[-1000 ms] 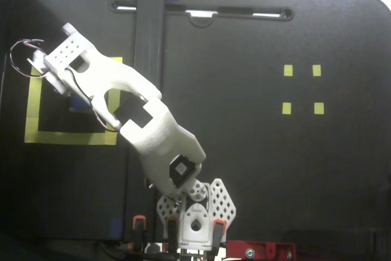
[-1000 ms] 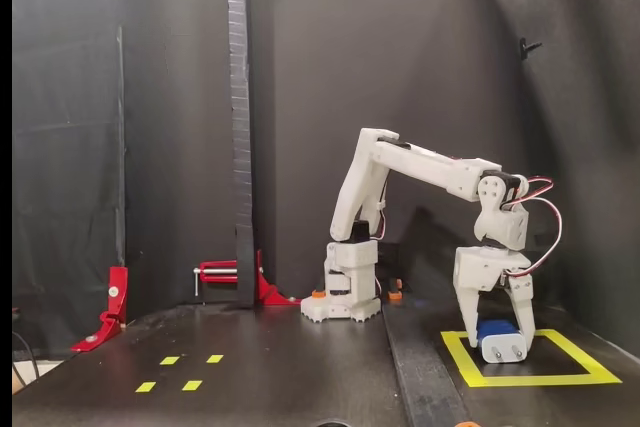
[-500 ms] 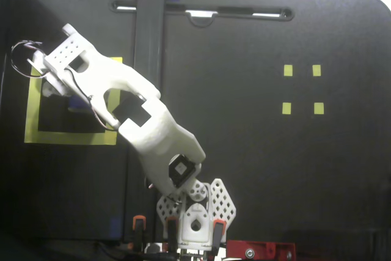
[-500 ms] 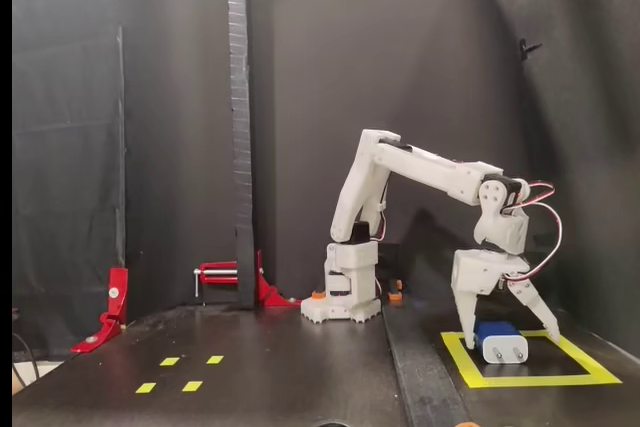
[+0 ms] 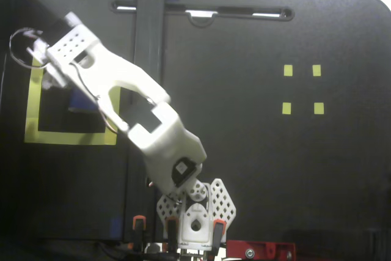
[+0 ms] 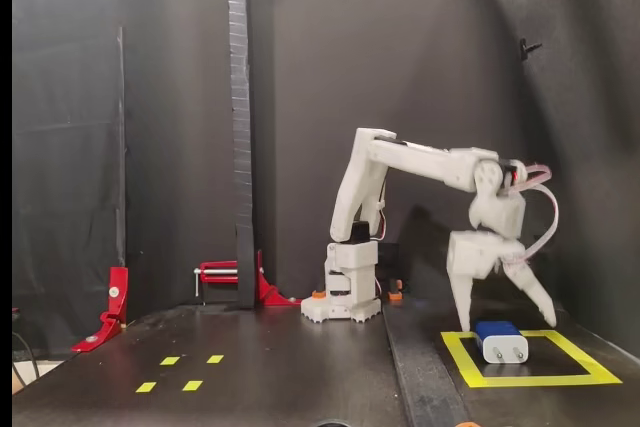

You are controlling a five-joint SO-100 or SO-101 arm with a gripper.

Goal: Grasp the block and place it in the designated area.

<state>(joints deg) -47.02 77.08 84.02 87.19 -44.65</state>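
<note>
there, the white plastic claw hangs spread wide above the boxy blue block inside the yellow-taped designated area.

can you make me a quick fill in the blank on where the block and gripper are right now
1. The block lies ____ the designated area of yellow tape.
2. The gripper hangs above the block with its jaws ____.
3. The small yellow tape squares number ____.
4. The block's pale end faces ____ the camera in the fixed view from the side.

Missing words: inside; open; four; toward
</note>
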